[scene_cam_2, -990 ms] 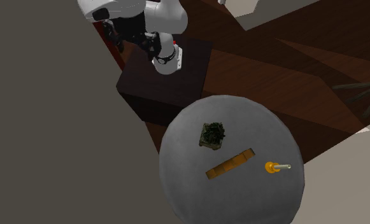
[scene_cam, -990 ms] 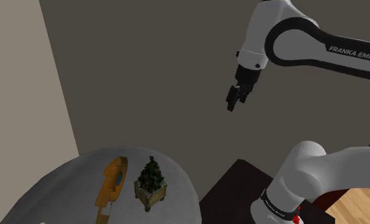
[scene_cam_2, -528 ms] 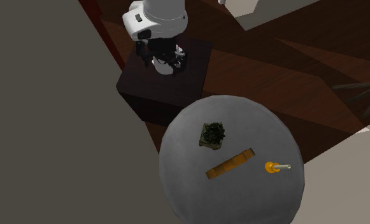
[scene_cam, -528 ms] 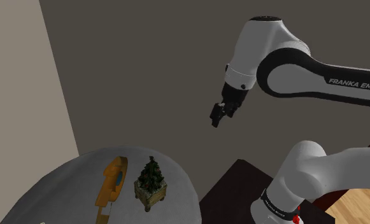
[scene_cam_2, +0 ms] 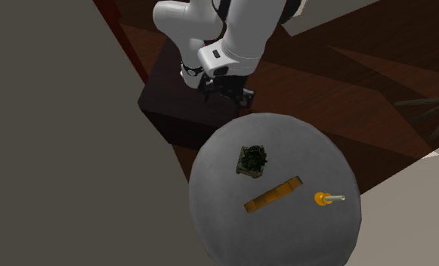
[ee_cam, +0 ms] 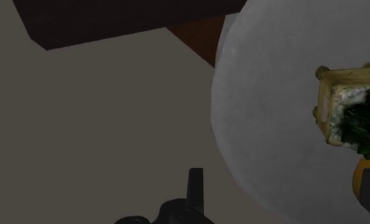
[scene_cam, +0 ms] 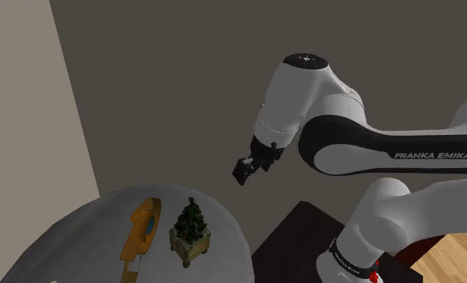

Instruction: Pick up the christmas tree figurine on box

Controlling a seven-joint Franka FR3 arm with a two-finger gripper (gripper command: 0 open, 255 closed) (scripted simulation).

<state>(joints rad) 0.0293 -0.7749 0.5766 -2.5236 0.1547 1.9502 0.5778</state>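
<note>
The Christmas tree figurine (scene_cam: 191, 229) is a small green tree in a tan box-like pot, standing upright on the round grey table (scene_cam: 71, 241). From overhead the tree (scene_cam_2: 252, 160) stands near the table's middle. My gripper (scene_cam: 243, 170) hangs well above and to the shoulder view's right of it, open and holding nothing. In the second exterior view the gripper (scene_cam_2: 236, 94) is over the dark stand, just short of the table's edge (scene_cam_2: 285, 121). In the wrist view the tree (ee_cam: 355, 114) lies ahead of the gripper (ee_cam: 284, 194), off to one side.
A long orange object (scene_cam: 141, 229) lies beside the tree, and a small orange ball with a pale stick (scene_cam_2: 325, 199) lies farther out on the table. The dark stand (scene_cam_2: 191, 94) abuts the table. A grey wall (scene_cam: 167, 80) rises behind it.
The arm has swung down and toward the shoulder view's left. The gripper has travelled above the stand toward the table's near edge, lower than before. The tree has not moved.
</note>
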